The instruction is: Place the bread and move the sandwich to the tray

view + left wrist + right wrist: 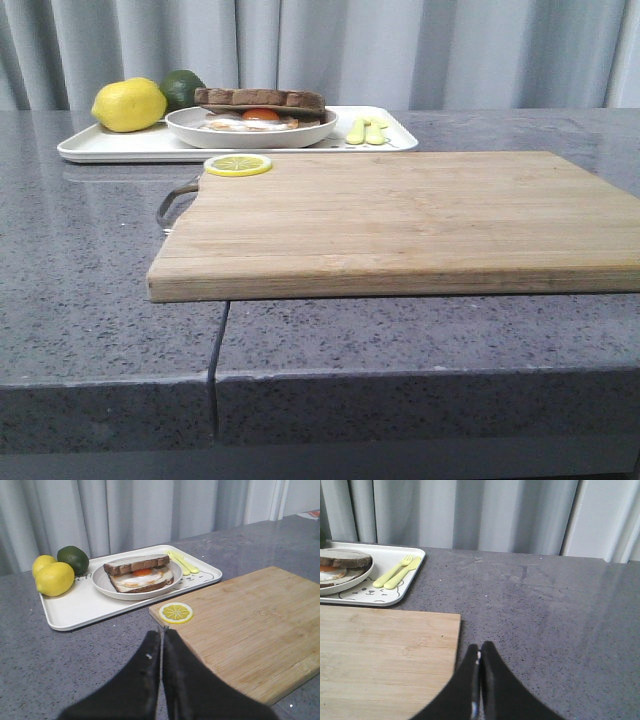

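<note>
The left tool (pixel 161 645) has its dark fingers pressed together with nothing between them, and it hangs over the grey stone tabletop (pixel 75 665) just short of the near corner of the wooden cutting board (pixel 250 625). Directly ahead of that tool, on the board's corner, lies a thin lemon slice (pixel 176 612). Beyond the slice sits the white tray (pixel 80 612), and on it the round white plate (pixel 107 587) carries the sandwich (pixel 140 572): a fried egg with an orange yolk lies on a lower slice, and the top bread (pixel 135 564) rests across the egg at the far side, leaving the egg's near part showing. On the tray's end away from the board are two lemons (pixel 52 577) and a dark green avocado (pixel 73 559); a pale yellow-green fork and knife (pixel 181 562) lie at the tray's other end. The right tool (pixel 480 655) is likewise closed on nothing, poised over bare tabletop just beside the board's far corner, with the tray's bear-printed end and the cutlery ahead of it and off to one side, well apart from its fingertips.
</note>
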